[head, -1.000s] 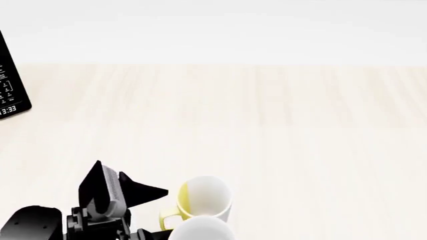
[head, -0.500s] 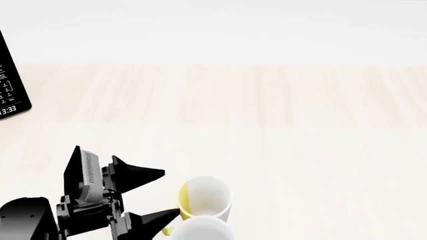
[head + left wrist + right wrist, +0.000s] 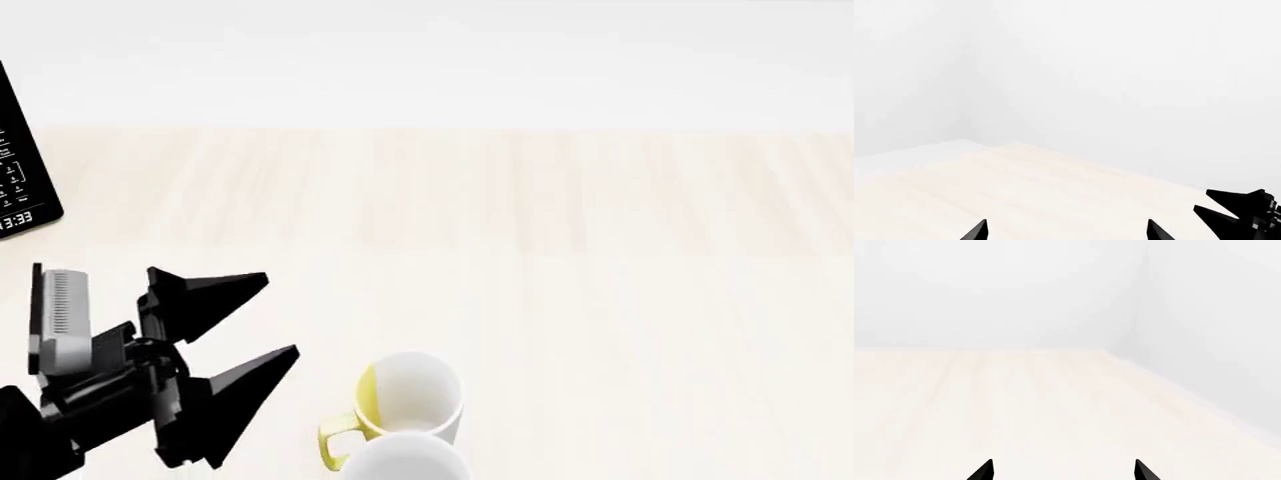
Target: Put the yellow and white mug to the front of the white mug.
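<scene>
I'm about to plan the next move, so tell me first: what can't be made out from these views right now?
- White mug: head view's bottom edge cuts it off; only its rim shows.
- Yellow and white mug: near side hidden behind that rim; whether the two touch is unclear.
- Both mugs: absent from the wrist views.
- Right gripper: only its fingertips show; outside the head view.
- Black appliance: cropped at the left edge.

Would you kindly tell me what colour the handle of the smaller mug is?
Yellow. The yellow and white mug shows its handle best in the head view.
</scene>
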Controlling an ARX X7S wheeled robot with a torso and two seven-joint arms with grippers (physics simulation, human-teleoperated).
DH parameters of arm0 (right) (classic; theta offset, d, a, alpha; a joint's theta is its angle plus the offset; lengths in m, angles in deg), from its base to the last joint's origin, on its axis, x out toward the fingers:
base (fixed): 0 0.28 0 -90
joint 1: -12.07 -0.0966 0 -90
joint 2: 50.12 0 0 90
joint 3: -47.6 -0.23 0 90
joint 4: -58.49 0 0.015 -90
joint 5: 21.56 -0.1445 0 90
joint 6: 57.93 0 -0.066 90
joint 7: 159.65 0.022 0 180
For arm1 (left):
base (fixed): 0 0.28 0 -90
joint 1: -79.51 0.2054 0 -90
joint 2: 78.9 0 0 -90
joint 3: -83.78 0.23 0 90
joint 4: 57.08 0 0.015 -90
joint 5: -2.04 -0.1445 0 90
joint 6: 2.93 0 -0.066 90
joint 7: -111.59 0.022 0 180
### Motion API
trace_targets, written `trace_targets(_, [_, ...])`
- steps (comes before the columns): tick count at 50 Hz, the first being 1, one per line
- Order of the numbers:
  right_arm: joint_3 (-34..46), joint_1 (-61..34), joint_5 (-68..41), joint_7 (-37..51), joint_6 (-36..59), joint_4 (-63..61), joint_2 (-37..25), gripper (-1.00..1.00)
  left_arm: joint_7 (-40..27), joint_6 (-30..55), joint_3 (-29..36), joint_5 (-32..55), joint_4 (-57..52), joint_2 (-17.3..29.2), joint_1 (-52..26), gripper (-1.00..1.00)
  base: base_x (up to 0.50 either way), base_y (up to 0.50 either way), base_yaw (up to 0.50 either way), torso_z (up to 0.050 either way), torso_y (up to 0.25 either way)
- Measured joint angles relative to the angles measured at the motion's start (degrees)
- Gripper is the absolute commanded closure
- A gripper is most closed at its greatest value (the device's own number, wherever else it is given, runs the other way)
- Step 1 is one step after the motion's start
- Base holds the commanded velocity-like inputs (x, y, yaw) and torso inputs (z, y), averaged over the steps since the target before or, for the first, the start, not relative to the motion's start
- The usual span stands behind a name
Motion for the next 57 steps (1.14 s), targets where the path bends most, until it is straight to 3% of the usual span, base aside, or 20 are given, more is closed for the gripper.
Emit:
trace_targets(16, [-1.98, 3.43, -0.73, 1.74, -0.07, -6.76, -0.90, -1.00, -9.29, 6.07, -6.31, 3.43, -23.22, -1.19, 11.22, -1.00, 0.00, 0.00, 0.00, 0.000, 0.000])
trace_targets(24, [-3.04, 3.75, -0.48, 2.53, -1.72, -7.38, -0.82, -1.00, -16.90, 1.54, -9.29, 3.81, -30.71, -3.79, 17.15, -1.00, 0.00, 0.00, 0.00, 0.000, 0.000])
trace_targets(30, [-3.68, 0.77, 1.13, 4.71, -1.59, -3.96, -0.03, -1.00, -26.56, -1.64, -10.52, 9.47, -40.18, -5.16, 23.94, -1.00, 0.00, 0.00, 0.00, 0.000, 0.000])
trace_targets(42, [-6.26, -3.13, 0.76, 7.96, 0.62, 1.90, 0.93, -1.00, -39.28, -11.21, -7.49, 19.24, -56.61, -5.30, 41.06, -1.00, 0.00, 0.00, 0.00, 0.000, 0.000])
trace_targets(57, [-10.69, 2.24, 0.10, 10.64, -0.72, -9.40, 0.27, -1.00, -51.23, -21.07, -5.14, 21.00, -67.60, -5.43, 50.53, -1.00, 0.00, 0.00, 0.00, 0.000, 0.000])
